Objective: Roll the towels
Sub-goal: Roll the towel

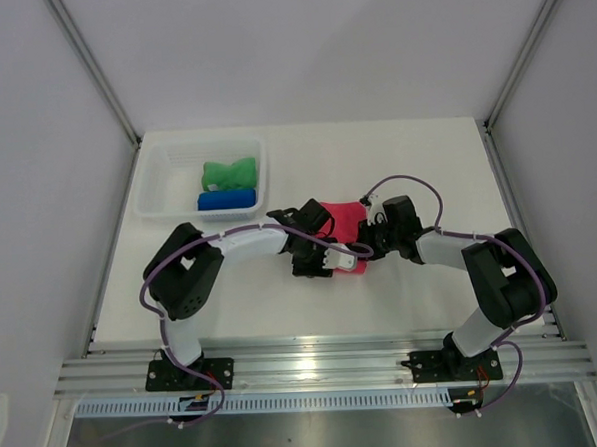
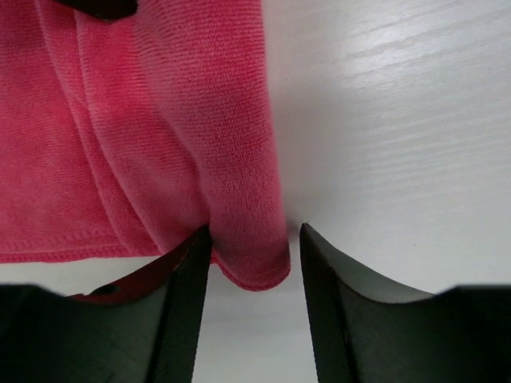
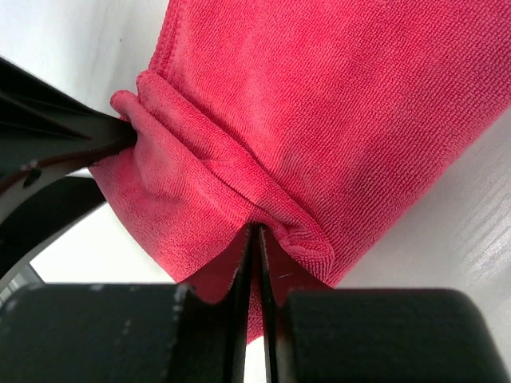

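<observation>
The pink towel (image 1: pixel 340 219) lies partly rolled at the middle of the table, between my two grippers. My left gripper (image 1: pixel 329 258) is at its near-left end. In the left wrist view the jaws of my left gripper (image 2: pixel 254 235) stand open around a folded corner of the pink towel (image 2: pixel 160 120); the cloth touches the left finger and a gap is left to the right one. My right gripper (image 3: pixel 257 231) is shut on a pinched fold of the pink towel (image 3: pixel 335 96). A green towel (image 1: pixel 228 173) and a blue towel (image 1: pixel 225 199) lie rolled in the basket.
The white plastic basket (image 1: pixel 156 186) stands at the back left of the white table. The left gripper's dark finger (image 3: pixel 56 136) shows at the left of the right wrist view, against the towel's end. Metal frame posts rise at both back corners.
</observation>
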Tool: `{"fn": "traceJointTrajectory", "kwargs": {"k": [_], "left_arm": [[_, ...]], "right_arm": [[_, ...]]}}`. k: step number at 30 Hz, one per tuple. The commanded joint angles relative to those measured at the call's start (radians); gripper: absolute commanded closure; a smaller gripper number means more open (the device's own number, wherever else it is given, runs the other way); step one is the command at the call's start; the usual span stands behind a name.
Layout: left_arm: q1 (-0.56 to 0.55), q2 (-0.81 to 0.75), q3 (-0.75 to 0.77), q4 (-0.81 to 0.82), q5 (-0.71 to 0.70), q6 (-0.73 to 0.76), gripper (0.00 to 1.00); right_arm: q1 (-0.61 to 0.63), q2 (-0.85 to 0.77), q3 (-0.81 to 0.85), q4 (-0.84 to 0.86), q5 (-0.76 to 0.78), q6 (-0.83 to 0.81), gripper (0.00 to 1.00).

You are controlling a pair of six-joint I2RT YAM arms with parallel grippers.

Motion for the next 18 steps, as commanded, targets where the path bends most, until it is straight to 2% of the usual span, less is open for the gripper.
{"fn": "traceJointTrajectory", "kwargs": {"k": [1, 3, 4, 6, 7, 8, 13, 18], "left_arm": [[-0.022, 0.029, 0.006, 0.01, -0.05, -0.001, 0.5], [-0.03, 0.03, 0.001, 0.022, -0.063, -0.004, 0.58], [-0.03, 0.032, 0.001, 0.029, -0.069, -0.01, 0.7], [-0.03, 0.03, 0.004, 0.029, -0.069, -0.013, 0.81], [-0.03, 0.03, 0.007, 0.024, -0.066, -0.019, 0.94], [-0.029, 0.029, 0.01, 0.007, -0.052, -0.022, 0.99], [-0.01, 0.02, 0.067, -0.062, 0.022, -0.094, 0.99], [0.02, 0.017, 0.117, -0.141, 0.121, -0.139, 0.99]], "right_arm": [[-0.002, 0.009, -0.002, -0.059, 0.054, -0.007, 0.89], [-0.004, 0.003, -0.006, -0.059, 0.055, -0.003, 0.89], [-0.002, -0.001, -0.008, -0.059, 0.055, -0.003, 0.89], [-0.005, -0.007, -0.008, -0.059, 0.054, -0.003, 0.89], [-0.005, -0.011, -0.006, -0.059, 0.051, -0.006, 0.89], [-0.005, -0.016, -0.005, -0.058, 0.042, -0.011, 0.88], [-0.015, -0.1, 0.006, -0.05, 0.006, -0.054, 0.82], [-0.022, -0.212, 0.021, -0.095, 0.002, -0.178, 0.73]]}}
